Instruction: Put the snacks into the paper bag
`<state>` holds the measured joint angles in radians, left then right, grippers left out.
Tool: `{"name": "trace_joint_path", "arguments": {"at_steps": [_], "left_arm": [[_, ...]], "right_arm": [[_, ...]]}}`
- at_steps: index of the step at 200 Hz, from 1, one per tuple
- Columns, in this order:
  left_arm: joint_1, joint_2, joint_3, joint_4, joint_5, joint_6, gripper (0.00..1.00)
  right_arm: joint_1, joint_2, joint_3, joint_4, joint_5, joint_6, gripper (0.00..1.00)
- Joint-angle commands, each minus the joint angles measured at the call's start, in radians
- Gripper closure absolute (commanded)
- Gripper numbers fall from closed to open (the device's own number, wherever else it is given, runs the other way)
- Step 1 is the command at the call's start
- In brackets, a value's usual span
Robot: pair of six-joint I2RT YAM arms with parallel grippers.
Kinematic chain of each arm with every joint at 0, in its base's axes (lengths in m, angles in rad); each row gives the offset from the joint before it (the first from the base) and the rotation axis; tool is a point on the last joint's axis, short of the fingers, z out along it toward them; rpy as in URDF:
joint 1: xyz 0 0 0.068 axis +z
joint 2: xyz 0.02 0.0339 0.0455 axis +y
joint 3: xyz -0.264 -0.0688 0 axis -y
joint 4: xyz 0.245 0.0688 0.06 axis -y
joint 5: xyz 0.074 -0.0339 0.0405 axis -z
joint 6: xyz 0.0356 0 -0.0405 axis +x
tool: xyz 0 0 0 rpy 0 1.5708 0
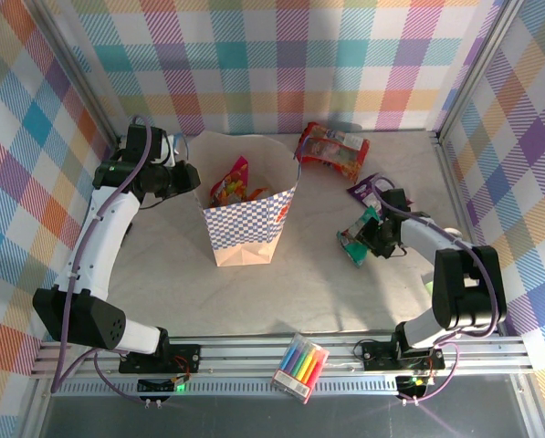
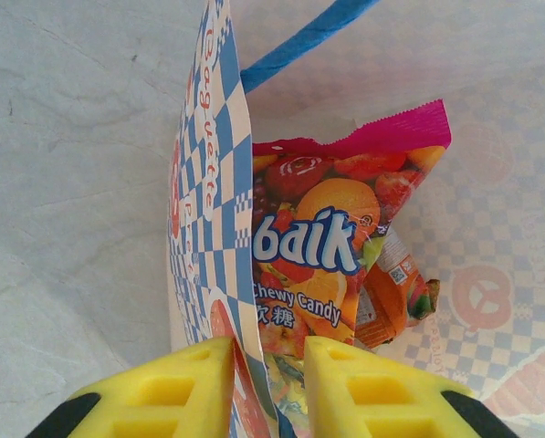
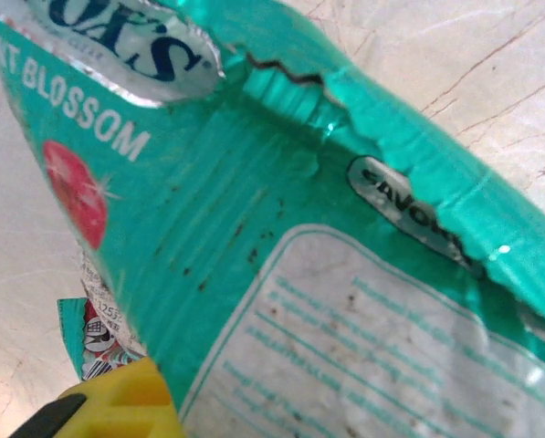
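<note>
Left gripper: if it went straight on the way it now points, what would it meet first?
Most likely the paper bag: its checkered wall stands between the fingers of the left gripper. The candy packet inside lies just beyond, though depth is unclear.

A clear pack of coloured markers (image 1: 300,367) lies at a slant on the ribbed metal rail (image 1: 226,351) that runs along the near edge of the table (image 1: 254,301), a little right of the middle. The table top is pale and stone-like, with faint grey veins. Pastel checked cloth walls (image 1: 281,55) stand around the table's far, left and right sides, held in slim metal posts.
</note>
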<state>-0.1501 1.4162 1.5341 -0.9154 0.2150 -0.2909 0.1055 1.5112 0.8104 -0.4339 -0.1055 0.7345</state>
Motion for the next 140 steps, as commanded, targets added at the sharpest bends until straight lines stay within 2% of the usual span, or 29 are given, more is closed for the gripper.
{"name": "trace_joint_path", "arguments": {"at_steps": [1, 36, 80, 140], "left_arm": [[-0.013, -0.010, 0.029, -0.022, -0.003, 0.006, 0.73], [-0.013, -0.008, 0.039, -0.022, 0.002, 0.009, 0.73], [-0.013, 0.008, 0.068, -0.023, 0.006, 0.013, 0.71], [-0.013, 0.036, 0.109, -0.032, 0.022, 0.000, 0.70]], "right_arm": [[0.006, -0.003, -0.009, -0.096, 0.046, -0.062, 0.73], [0.007, -0.039, 0.014, -0.132, 0.065, -0.115, 0.78], [0.008, -0.102, 0.069, -0.207, 0.103, -0.139, 0.80], [0.010, -0.197, 0.158, -0.242, 0.087, -0.149, 0.80]]}}
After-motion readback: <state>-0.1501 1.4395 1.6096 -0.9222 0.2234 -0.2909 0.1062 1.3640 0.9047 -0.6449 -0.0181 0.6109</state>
